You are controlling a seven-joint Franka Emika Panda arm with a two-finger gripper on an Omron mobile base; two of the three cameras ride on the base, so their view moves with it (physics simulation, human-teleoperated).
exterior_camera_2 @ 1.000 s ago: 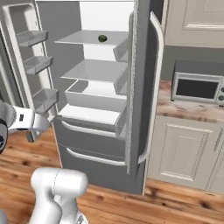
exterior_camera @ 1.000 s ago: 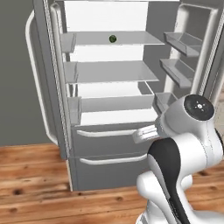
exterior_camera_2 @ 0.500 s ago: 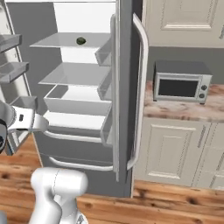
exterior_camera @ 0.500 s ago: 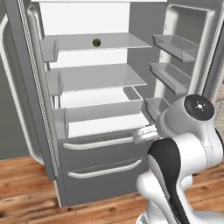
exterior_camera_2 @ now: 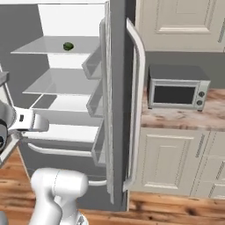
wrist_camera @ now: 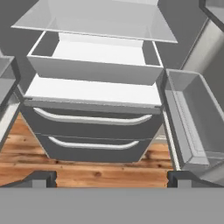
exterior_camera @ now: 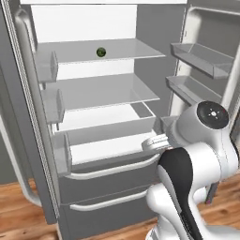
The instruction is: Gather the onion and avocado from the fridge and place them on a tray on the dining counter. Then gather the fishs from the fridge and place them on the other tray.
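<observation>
Gripper (wrist_camera: 111,177) is standing wide open, empty, touching nothing, facing the fridge (exterior_camera: 93,187) low drawers with the doors swung open. Avocado (exterior_camera: 101,52) is sitting on the top shelf (exterior_camera: 131,49), toward the shelf's middle, well apart from the gripper.

grey fridge (exterior_camera: 108,187), dark green avocado (exterior_camera: 101,52), wood-grain floor (wrist_camera: 87,168)

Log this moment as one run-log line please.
fridge: doors open | avocado: on top shelf, untouched | gripper: jaws open, empty, facing lower drawers | next: likely reach for avocado
</observation>
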